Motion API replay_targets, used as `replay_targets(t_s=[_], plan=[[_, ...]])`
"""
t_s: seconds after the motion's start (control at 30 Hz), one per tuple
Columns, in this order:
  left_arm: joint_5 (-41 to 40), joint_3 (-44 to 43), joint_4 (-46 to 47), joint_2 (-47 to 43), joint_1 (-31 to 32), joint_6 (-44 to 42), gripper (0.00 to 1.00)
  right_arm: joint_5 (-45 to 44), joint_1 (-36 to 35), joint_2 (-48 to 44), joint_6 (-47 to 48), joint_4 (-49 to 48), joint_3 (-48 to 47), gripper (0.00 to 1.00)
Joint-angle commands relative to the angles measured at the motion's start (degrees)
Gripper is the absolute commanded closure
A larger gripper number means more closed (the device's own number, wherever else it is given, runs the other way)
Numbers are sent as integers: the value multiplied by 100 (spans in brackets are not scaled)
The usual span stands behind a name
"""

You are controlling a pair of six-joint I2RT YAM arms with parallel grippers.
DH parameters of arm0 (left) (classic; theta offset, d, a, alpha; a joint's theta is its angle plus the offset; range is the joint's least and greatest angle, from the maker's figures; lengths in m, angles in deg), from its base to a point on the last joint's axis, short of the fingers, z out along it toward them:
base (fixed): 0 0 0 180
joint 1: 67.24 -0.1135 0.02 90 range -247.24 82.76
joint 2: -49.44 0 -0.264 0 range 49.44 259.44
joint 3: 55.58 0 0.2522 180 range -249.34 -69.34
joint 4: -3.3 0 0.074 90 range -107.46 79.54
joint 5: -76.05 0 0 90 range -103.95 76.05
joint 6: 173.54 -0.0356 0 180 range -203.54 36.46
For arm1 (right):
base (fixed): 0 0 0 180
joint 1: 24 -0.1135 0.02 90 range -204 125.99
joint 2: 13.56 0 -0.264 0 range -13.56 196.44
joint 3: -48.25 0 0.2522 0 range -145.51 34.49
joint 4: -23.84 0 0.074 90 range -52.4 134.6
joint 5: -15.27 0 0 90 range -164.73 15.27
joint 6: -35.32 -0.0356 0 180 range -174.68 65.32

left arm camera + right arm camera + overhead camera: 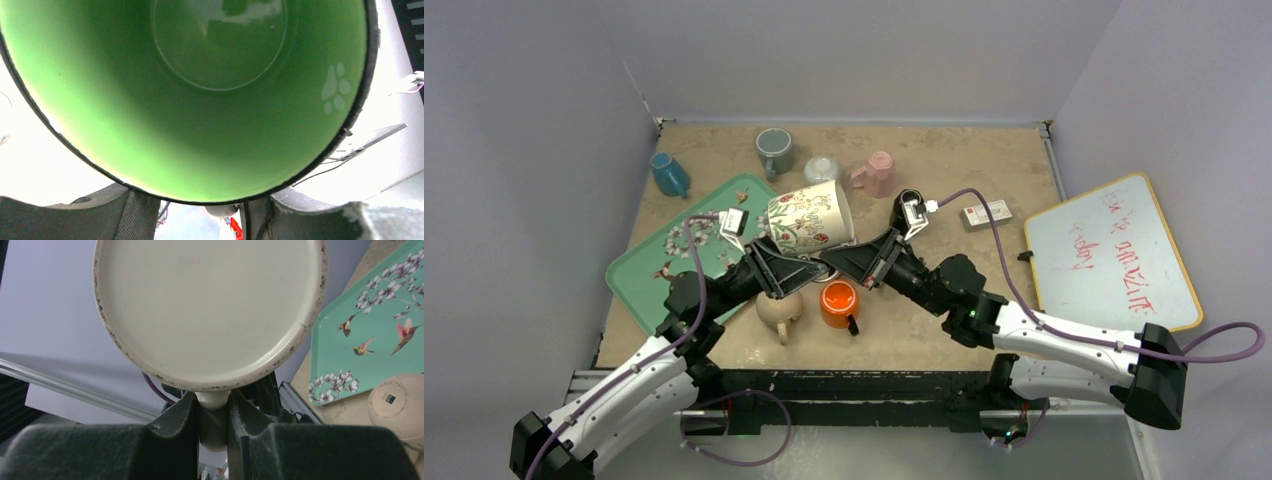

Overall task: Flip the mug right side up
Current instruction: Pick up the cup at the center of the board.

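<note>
Above the tan worktop [944, 170], the flowered mug [809, 220] hangs on its side in mid-air. The right pincer [214, 412] is clamped on its handle [214, 401], the left pincer [200, 220] spread apart beneath its rim [210, 201]. Seemingly half-turned; righting and setting down remain.

The ceramic mug [809, 218] is glossy green inside, its base matt.
</note>
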Motion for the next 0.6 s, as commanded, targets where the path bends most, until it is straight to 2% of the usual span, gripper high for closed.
replay_targets(t_s=[0.0, 0.13, 0.2, 0.3, 0.57], plan=[[36, 41, 1043, -124, 21, 173, 51, 346, -56, -12, -211, -718, 119, 100], [54, 93, 1026, -146, 21, 224, 42, 358, -56, 35, -209, -689, 101, 100], [7, 122, 1030, -169, 21, 270, 42, 376, -57, 61, -206, -663, 78, 100], [-147, 175, 1105, -223, 22, 341, 51, 392, -57, 106, -204, -620, 78, 100], [-363, 197, 739, -440, 23, 202, 88, 232, -47, 6, -214, -510, 268, 100]])
